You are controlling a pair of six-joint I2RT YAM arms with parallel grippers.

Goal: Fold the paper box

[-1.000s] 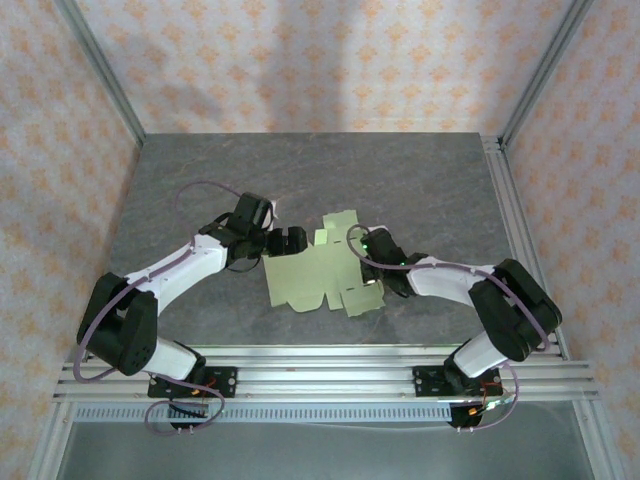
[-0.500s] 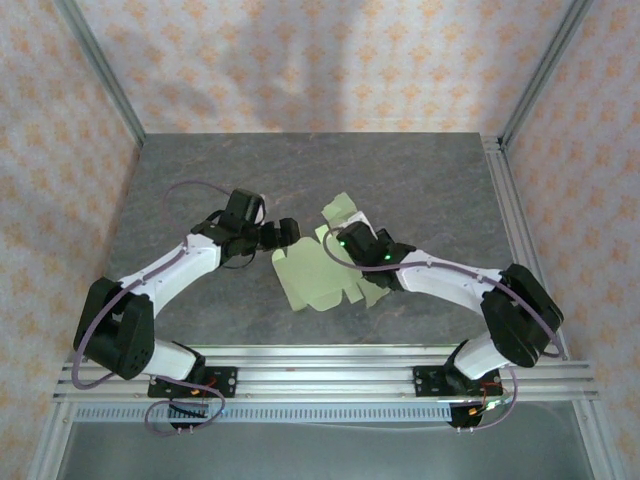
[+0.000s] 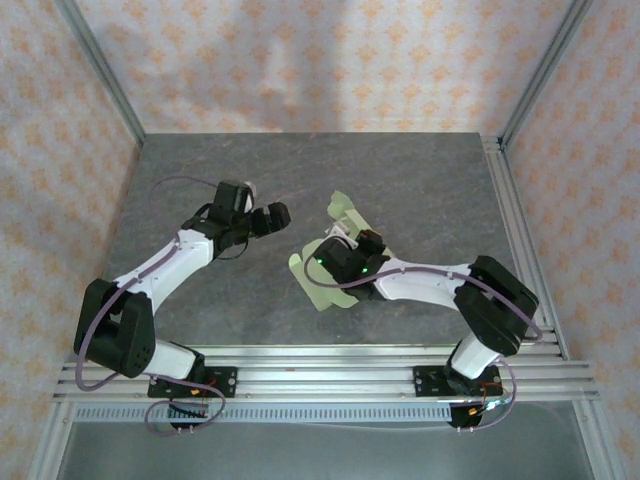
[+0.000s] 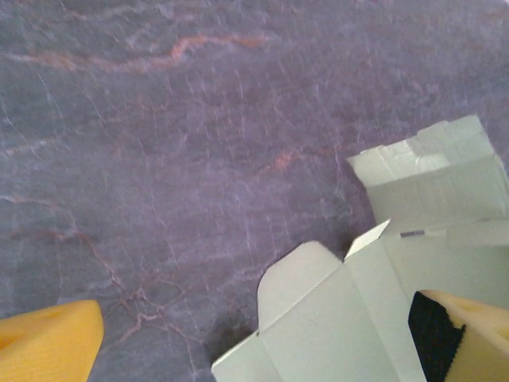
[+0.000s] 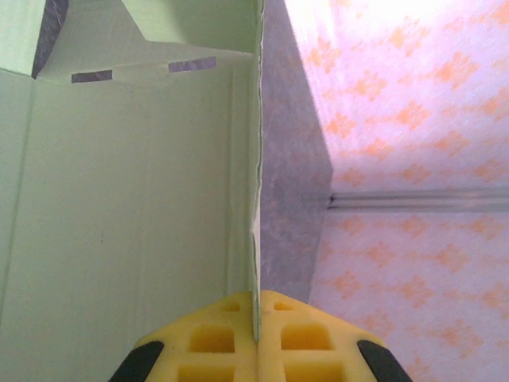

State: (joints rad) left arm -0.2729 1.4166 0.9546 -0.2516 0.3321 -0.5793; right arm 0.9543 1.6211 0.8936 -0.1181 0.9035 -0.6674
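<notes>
Right claw (image 5: 256,322) clamped on the paper box (image 5: 127,199), I'm mid-fold; next my wide-apart left claw (image 3: 270,217) should pin it.

The right claw (image 3: 372,234), pinching an edge of the paper box (image 3: 332,297), has risen and turned at the sheet's right side, carrying that side of the card up and over. The sheet lay spread flat between the two claws; now it sits partly folded beneath the right claw, covering less of the desk (image 3: 420,180), with one flap raised just beyond that claw. The left claw, jaws wide, has drawn back from the card's left edge, up and away, opening a strip of bare desk between itself and the card
</notes>
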